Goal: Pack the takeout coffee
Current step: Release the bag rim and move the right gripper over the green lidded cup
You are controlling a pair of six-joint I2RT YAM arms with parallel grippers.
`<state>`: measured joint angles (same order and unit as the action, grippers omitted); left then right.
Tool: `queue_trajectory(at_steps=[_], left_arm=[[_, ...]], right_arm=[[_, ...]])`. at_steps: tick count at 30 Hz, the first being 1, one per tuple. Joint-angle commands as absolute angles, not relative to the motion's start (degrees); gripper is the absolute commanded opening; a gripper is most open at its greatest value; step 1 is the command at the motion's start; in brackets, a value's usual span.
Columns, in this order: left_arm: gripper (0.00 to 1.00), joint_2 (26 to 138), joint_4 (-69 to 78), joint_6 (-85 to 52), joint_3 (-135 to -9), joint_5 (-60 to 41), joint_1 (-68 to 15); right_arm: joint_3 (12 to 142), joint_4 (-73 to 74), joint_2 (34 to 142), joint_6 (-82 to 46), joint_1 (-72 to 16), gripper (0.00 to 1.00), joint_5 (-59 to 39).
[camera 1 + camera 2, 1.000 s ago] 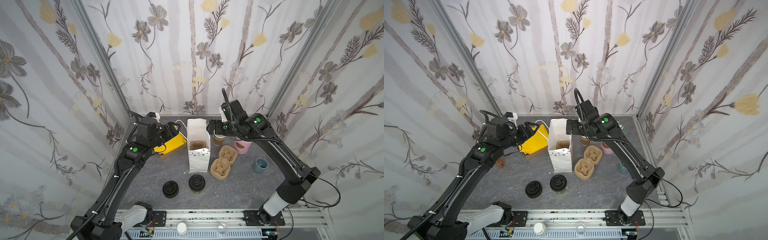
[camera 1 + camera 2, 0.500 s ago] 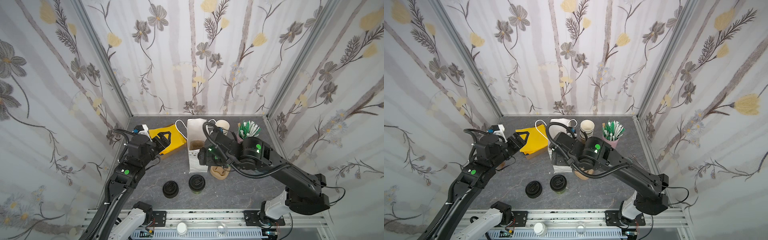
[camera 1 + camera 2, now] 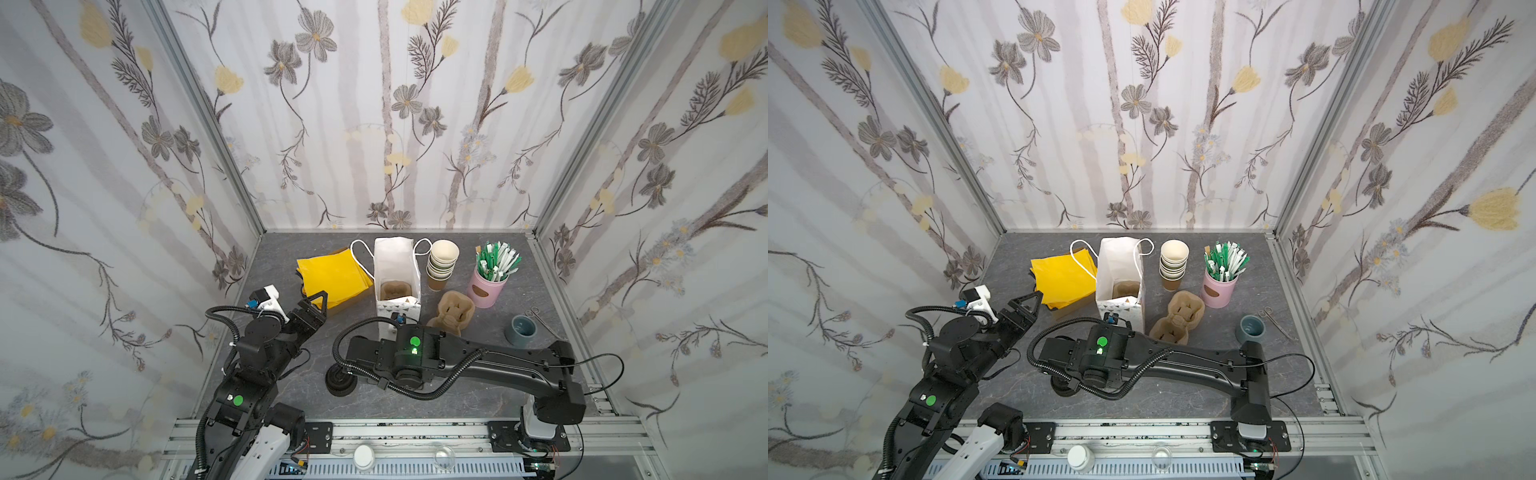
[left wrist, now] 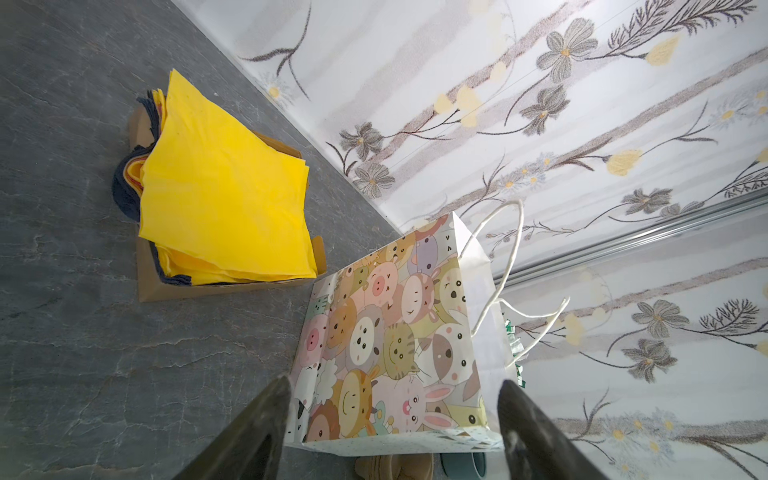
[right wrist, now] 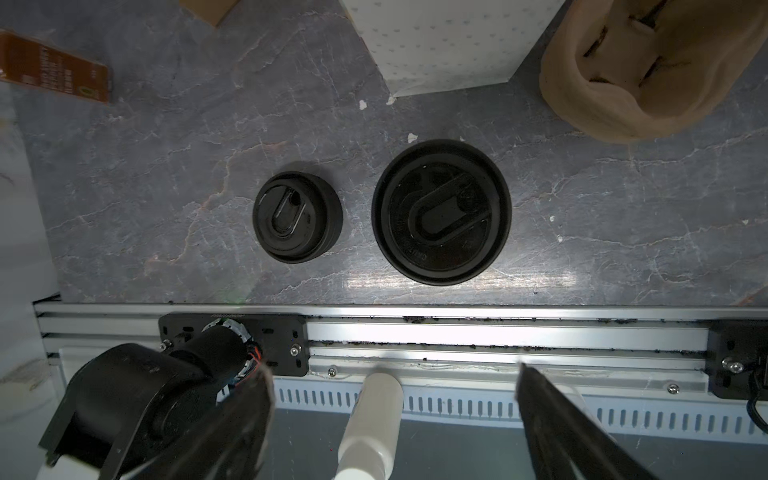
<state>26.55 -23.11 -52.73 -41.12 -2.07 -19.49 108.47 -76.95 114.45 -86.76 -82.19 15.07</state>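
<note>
Takeout coffee (image 5: 440,212) upright beside lid stack (image 5: 297,216), right fingers (image 5: 232,432) wide apart

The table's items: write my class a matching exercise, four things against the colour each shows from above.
Things:
1. napkin stack
2. stirrer tin
3. takeout coffee
4. cup carrier on the table

Colours:
a. pink
b. tan
c. yellow
d. black

Pairs: 1-c, 2-a, 3-d, 4-b
</note>
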Motion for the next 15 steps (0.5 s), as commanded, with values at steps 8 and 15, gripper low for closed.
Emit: queue_trajectory(at_steps=[8, 15], left_arm=[[0.78, 25.6, -25.5, -54.0, -40.9, 1.3, -19.5], [0.78, 25.6, -25.8, -54.1, -40.9, 1.4, -19.4]], right_arm=[[105.3, -76.5, 116.9, -93.3, -79.7, 0.92, 11.8], [104.8, -75.0, 117.9, -95.4, -77.4, 0.91, 13.8]])
